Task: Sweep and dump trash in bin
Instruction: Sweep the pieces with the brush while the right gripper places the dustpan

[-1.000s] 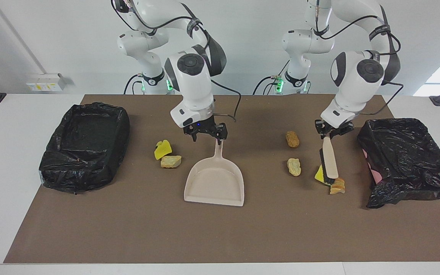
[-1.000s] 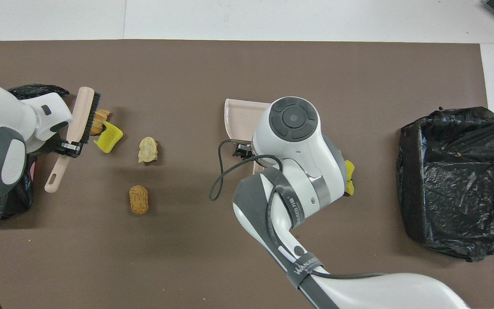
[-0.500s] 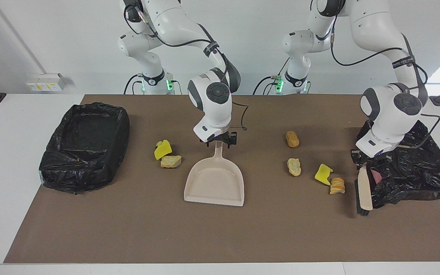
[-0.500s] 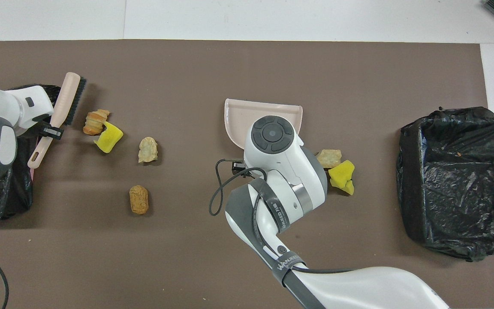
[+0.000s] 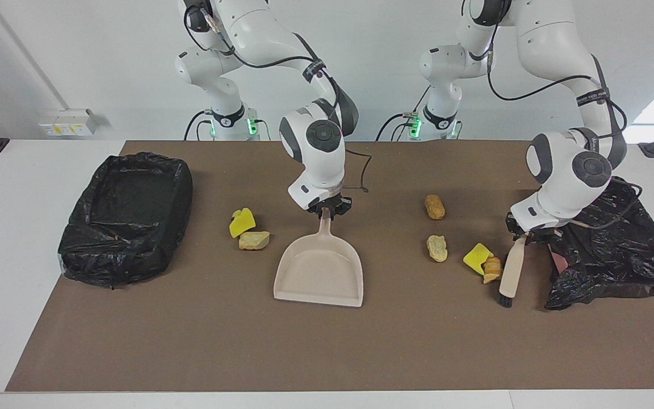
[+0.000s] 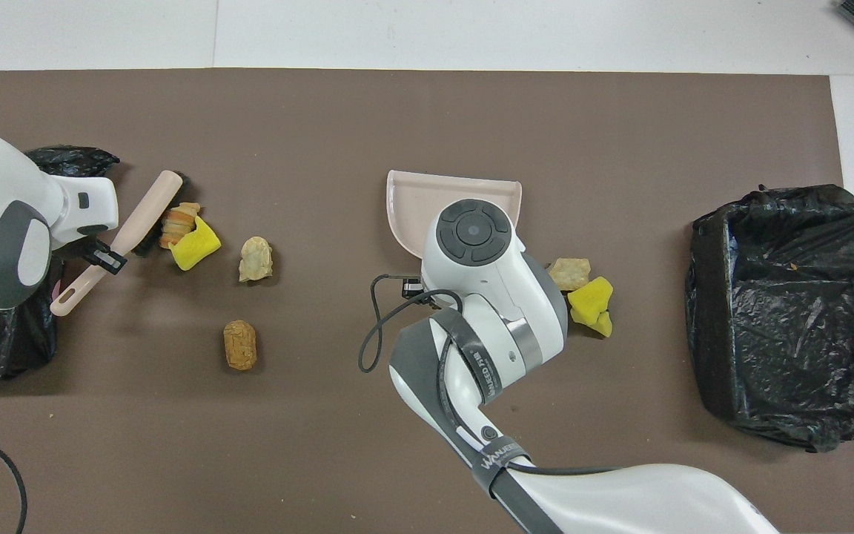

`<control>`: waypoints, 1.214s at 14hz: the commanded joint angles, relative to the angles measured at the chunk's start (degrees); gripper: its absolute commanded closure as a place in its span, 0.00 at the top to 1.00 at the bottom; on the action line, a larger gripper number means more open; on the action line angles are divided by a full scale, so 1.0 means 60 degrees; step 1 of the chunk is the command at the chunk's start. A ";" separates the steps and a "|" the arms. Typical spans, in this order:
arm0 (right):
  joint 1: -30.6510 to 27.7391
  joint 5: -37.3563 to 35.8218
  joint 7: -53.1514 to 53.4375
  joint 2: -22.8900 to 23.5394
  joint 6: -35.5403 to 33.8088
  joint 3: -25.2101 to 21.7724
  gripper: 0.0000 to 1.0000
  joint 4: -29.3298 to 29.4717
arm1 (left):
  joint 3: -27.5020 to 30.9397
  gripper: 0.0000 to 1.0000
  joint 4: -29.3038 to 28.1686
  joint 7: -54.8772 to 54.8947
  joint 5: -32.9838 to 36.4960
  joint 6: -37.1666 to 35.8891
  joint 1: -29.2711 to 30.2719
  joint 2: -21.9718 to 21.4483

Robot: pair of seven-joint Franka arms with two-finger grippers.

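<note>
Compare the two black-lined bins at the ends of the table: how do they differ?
The black-lined bin at the right arm's end sits upright with its opening spread wide, its liner tucked around the rim. The black-lined bin at the left arm's end looks slumped, its liner crumpled, pink showing at its edge, and the left arm reaches over it. Both sit on the brown mat.

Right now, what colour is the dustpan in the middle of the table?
Pale beige-pink all over; the dustpan shows best in the facing view.

White wall (image 5: pixel 77 57), white table (image 5: pixel 15 187), brown mat (image 5: pixel 191 341).
</note>
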 commanded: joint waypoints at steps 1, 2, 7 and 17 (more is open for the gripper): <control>-0.0307 0.0511 -0.2956 -0.0301 0.0199 -0.0012 0.00 -0.0168 | 0.0036 0.00 -0.0912 0.0138 0.0110 -0.0378 -0.0426 -0.0655; -0.0497 0.0383 -0.3721 -0.0607 0.0111 -0.0013 0.00 -0.0226 | 0.0036 0.00 -0.1249 0.0050 0.0066 -0.0378 -0.0631 -0.0874; -0.0617 -0.0992 -0.7704 -0.1707 -0.0899 -0.0027 0.00 -0.0664 | 0.0036 0.00 -0.2100 -0.1062 -0.0431 -0.0364 -0.1334 -0.1330; 0.0495 -0.1640 -1.2489 -0.2690 0.0286 -0.0012 0.00 -0.2922 | 0.0080 0.00 -0.2072 -0.3525 -0.1560 -0.1166 -0.1849 -0.2148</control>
